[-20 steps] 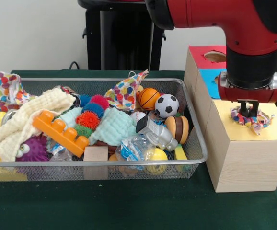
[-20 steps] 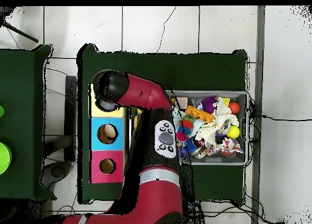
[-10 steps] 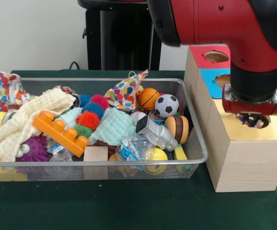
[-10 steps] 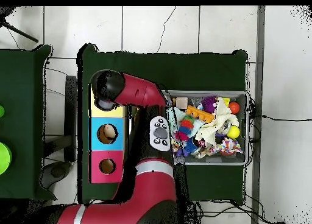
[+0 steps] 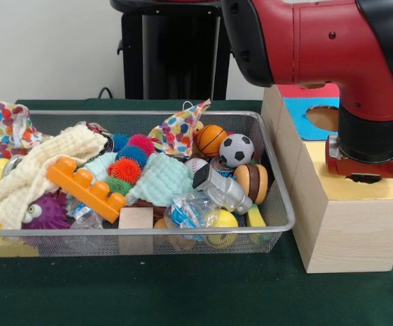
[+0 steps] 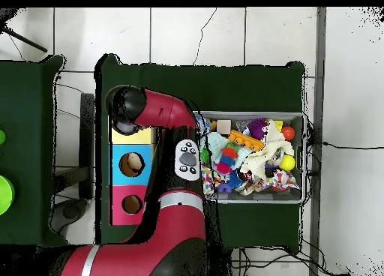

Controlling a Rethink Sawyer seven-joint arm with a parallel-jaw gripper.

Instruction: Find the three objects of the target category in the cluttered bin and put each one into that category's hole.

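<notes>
Since the earlier frames the arm has sunk lower over the pale wood-grain box (image 5: 349, 224): the polka-dot piece seen bunched at the yellow surround is gone from sight, and the wrist now sits almost on the box top, covering the hole (image 5: 366, 178). The gripper (image 5: 366, 178) is buried in that opening, so whether its jaws are apart or closed cannot be told.

Step in hand, as judged: delivery of one polka-dot piece into the yellow-surrounded hole; the cloth appears to have gone in, though the inside is hidden. The next move would call for opening the jaws to let the piece go, then a straight lift clear of the box and a swing over to the bin (image 5: 278, 224) for another piece.

Two polka-dot pieces show in the bin in the front view: one draped over the rim at about 10 o'clock (image 5: 11, 127), one peaked against the far rim at about 12 o'clock (image 5: 177, 129).

Surrounding clutter: cream waffle cloth (image 5: 30, 173), orange brick (image 5: 84, 187), mint-green cloth (image 5: 161, 180), spiky balls (image 5: 125, 170), basketball (image 5: 211, 139), soccer ball (image 5: 236, 149), wooden block (image 5: 136, 219). The basketball lies just beside the 12 o'clock piece, while the cream cloth lies close under the 10 o'clock one; either could snag a grasp. The blue-surrounded hole (image 5: 326, 118) lies beyond the yellow one
</notes>
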